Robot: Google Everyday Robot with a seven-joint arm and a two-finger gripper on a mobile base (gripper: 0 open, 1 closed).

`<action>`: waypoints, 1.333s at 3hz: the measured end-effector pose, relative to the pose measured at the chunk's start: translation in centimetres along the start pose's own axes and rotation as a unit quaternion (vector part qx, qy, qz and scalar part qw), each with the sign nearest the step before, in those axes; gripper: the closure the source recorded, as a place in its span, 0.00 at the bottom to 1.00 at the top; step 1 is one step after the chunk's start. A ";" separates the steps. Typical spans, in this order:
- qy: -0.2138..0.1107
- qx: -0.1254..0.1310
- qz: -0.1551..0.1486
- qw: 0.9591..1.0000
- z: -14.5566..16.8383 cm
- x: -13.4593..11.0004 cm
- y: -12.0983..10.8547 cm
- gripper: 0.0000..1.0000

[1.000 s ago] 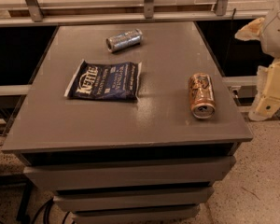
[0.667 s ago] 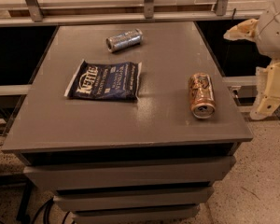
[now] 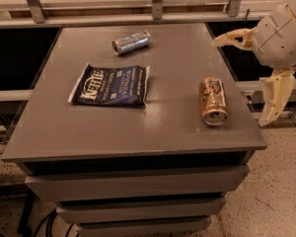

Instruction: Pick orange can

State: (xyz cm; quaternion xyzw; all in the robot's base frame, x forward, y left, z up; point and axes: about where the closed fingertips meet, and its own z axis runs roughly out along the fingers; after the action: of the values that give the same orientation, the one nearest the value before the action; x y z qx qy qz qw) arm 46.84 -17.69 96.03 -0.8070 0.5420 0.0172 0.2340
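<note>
The orange can [image 3: 212,100] lies on its side near the right edge of the grey table [image 3: 138,132], its silver top facing the front. My gripper [image 3: 240,82] is at the right of the table, just right of the can and above it. It is open and empty: one cream finger [image 3: 232,36] reaches left over the table's far right edge, and the other finger [image 3: 274,95] hangs down beside the table. Nothing touches the can.
A silver-blue can [image 3: 131,42] lies on its side at the back middle of the table. A dark blue chip bag [image 3: 111,85] lies flat left of centre. Metal rails [image 3: 153,4] run behind the table. Drawer fronts [image 3: 138,181] sit below.
My gripper has moved left toward the table, and its upper finger now reaches over the right edge. The cans and the bag have not moved.
</note>
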 end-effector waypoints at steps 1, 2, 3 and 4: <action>-0.023 -0.010 -0.074 0.997 1.1 -0.6 -0.8 0.00; -0.041 -0.025 -0.145 0.988 2.3 -1.1 -1.4 0.00; -0.054 -0.038 -0.197 0.978 3.2 -1.0 -2.2 0.00; -0.076 -0.052 -0.238 0.967 4.1 -0.6 -3.0 0.00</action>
State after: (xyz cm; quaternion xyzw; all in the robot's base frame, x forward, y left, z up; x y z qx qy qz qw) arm 50.16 -14.64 93.61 -0.9200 0.3137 0.0502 0.2296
